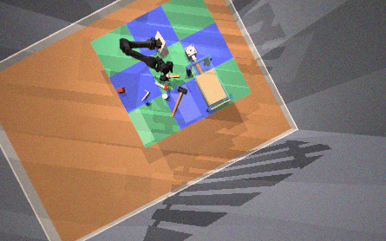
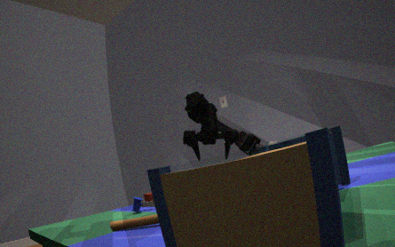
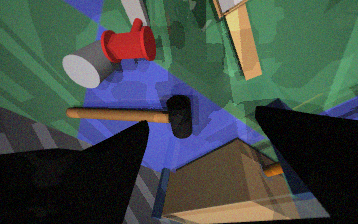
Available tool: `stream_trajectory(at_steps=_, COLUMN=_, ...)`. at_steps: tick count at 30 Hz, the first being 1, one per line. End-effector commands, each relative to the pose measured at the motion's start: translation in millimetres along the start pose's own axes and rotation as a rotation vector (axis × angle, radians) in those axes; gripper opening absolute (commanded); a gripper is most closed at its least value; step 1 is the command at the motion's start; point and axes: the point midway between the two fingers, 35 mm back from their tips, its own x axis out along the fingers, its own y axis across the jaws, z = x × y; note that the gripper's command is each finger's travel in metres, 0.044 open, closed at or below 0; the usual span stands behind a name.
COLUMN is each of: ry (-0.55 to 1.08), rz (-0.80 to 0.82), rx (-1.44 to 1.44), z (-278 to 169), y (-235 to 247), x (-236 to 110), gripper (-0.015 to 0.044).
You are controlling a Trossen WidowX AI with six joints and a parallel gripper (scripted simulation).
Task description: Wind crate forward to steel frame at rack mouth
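Note:
The tan crate (image 1: 212, 87) (image 2: 240, 195) (image 3: 207, 177) sits in the clear-panelled cubby. An orange strap (image 1: 198, 66) (image 3: 273, 170) runs from its front toward the white winch (image 1: 190, 50). The blue steel frame (image 1: 199, 62) stands between winch and crate; a gap shows between frame and crate. A grey bar (image 1: 159, 84) (image 3: 135, 10) lies by a red spool-shaped part (image 1: 166, 87) (image 3: 130, 44); a pale bent piece (image 1: 146, 95) lies beyond. Which is the winch handle, I cannot tell. My gripper (image 2: 213, 158) (image 3: 199, 118) is open and empty, above the bench near the tools.
A hammer (image 1: 177, 103) (image 3: 125, 115) lies beside the cubby. A grey-white cylinder (image 1: 165, 96) (image 3: 82, 70) is near the red part. A wooden-handled tool (image 1: 174, 76) (image 3: 245, 42) lies near the arm. A red block (image 1: 121, 90) (image 2: 147, 196) and small blue piece (image 1: 147, 103) (image 2: 138, 204) lie farther out.

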Motion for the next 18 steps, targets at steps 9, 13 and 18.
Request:
stream_trajectory(at_steps=9, ry=-0.334, rz=-0.142, rx=0.112, z=102, y=56, x=54, gripper=0.044)
stream_trajectory(at_steps=13, ry=-0.333, rz=-0.143, rx=0.112, z=96, y=65, x=43, gripper=0.044)
stream_trajectory(at_steps=18, ry=-0.333, rz=-0.144, rx=0.112, z=82, y=89, x=6, gripper=0.044)
